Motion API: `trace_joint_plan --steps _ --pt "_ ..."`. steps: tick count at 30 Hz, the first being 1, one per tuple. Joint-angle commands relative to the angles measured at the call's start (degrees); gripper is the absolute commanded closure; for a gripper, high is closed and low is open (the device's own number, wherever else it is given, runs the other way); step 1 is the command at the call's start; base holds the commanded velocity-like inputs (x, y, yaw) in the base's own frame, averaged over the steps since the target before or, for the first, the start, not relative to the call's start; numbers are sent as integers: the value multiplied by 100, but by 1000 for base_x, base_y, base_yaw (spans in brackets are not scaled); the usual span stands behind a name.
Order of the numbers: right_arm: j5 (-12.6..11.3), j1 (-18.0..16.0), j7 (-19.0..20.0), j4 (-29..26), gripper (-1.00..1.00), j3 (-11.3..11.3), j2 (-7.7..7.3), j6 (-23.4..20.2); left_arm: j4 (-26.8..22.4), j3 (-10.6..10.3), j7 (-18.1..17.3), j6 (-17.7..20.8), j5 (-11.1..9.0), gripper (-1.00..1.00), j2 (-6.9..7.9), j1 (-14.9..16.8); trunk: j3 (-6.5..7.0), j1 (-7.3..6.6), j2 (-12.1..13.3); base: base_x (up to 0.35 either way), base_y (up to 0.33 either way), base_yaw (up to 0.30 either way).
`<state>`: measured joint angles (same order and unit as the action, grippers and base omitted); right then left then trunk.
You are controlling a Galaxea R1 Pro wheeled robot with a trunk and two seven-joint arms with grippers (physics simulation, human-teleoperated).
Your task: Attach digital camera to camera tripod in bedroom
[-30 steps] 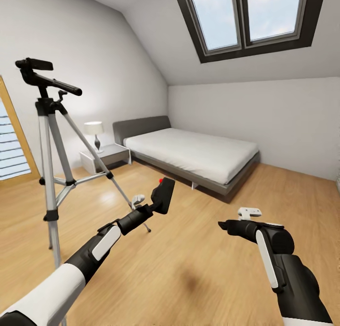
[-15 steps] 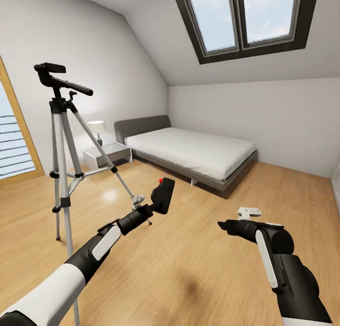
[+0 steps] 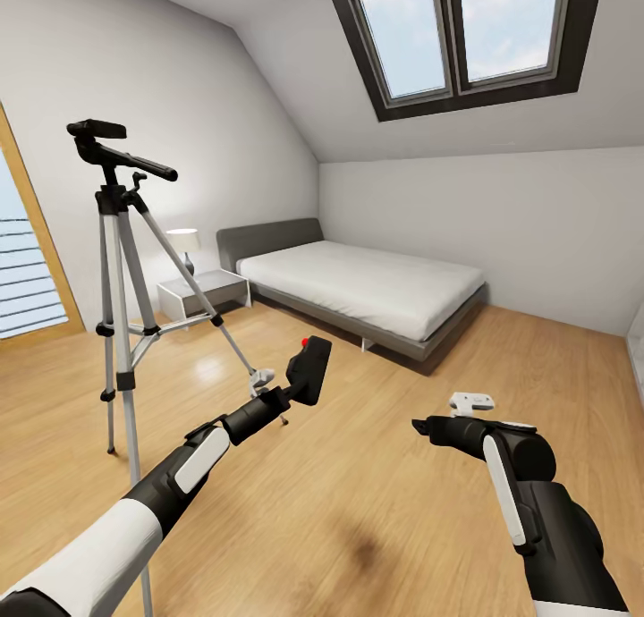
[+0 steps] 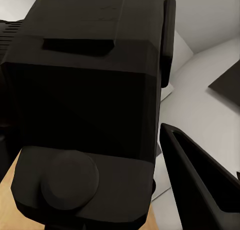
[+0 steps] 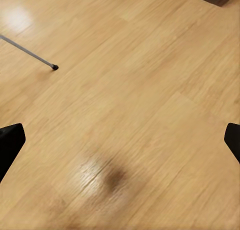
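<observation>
Digital camera (image 3: pixel 309 371) sits clamped in left tool (image 3: pixel 284 393); right tool (image 3: pixel 427 426) spread wide, holding nothing.

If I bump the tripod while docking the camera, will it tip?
Probably easily: the camera tripod is tall on thin silver legs, so likely light and top-heavy. Its small feet on the smooth wood floor may slide.
</observation>
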<state>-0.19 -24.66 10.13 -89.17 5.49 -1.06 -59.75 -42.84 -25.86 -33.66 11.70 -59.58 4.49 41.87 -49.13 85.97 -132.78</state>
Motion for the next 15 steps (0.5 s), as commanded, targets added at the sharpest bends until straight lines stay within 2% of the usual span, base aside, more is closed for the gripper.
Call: trace_joint_plan --steps 1,5,15 --pt "1 -4 19 -4 -100 5 0 -25 -3 -12 -11 42 -62 100 5 5 -6 -1 -3 -2 0 0" --pt "1 -4 16 -4 -100 5 -3 -25 1 -8 -4 54 -68 100 7 5 -6 -1 -3 0 0 0" --pt "2 -4 15 -4 -100 20 -15 -25 -3 -12 0 42 -66 100 8 5 174 -221 398 0 0 0"
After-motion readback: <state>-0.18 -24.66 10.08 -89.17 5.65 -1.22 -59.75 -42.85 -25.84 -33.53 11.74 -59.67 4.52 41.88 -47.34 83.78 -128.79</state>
